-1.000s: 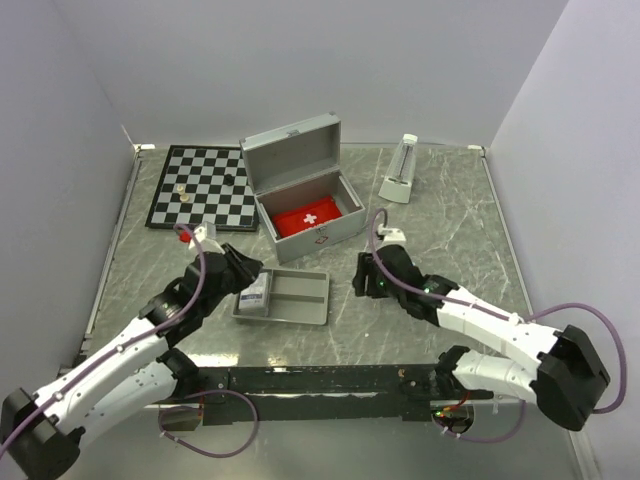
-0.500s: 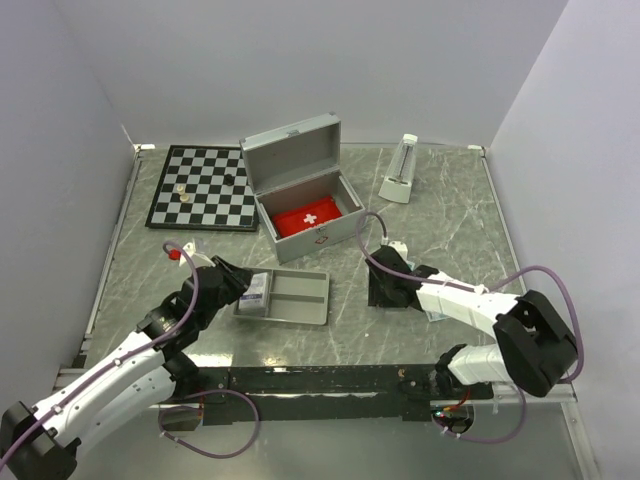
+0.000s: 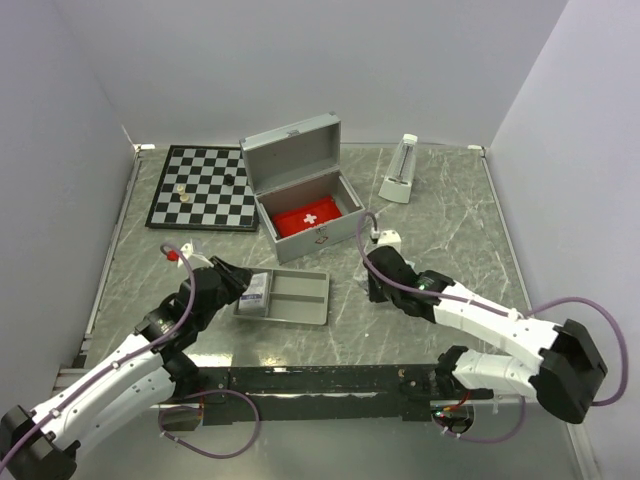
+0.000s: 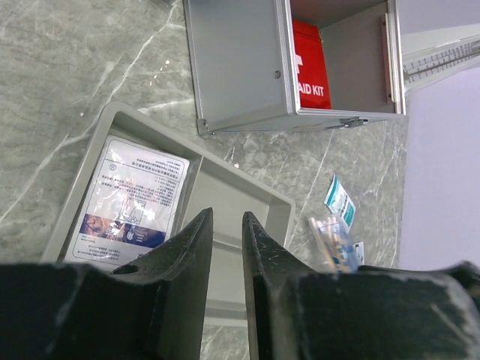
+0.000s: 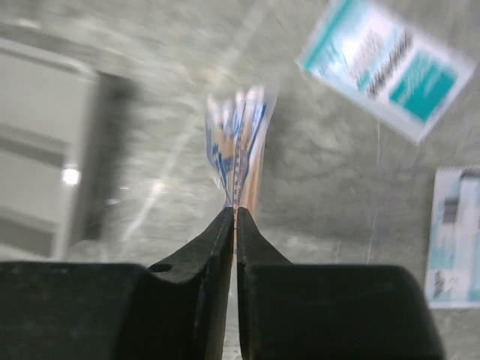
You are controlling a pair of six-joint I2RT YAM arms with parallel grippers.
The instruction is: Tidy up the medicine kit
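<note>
1. The right claw (image 5: 235, 214) is pressed together on the thin edge of a clear bag (image 5: 238, 146) holding what look like thin sticks. With so slim a pinch on slick film, the bag could slide out during a carry.
2. That wrist's view is blurred, so it cannot be told whether the bag is off the tabletop (image 3: 440, 230). If it is dragged rather than lifted, it may snag or twist free.
3. A teal sachet (image 5: 388, 71) and a second sachet (image 5: 454, 236) lie loose near the bag. A low sweep of the claw could scatter them.
4. The kit (image 3: 305, 195) stands open at the back middle of the tabletop with its lid raised. A bag hanging low could catch its front wall and drop outside.
5. The left claw (image 4: 225, 225) hovers at the back left corner of the tray (image 3: 300, 310). Its jaws are a narrow slit apart with nothing between them. If the right arm heads for the tray, the two arms could bump.
6. The kit holds a red pouch (image 3: 310, 218); nothing else shows inside.
7. The tray's left compartment holds a flat printed packet (image 4: 135, 199), and nothing shows in the other.
</note>
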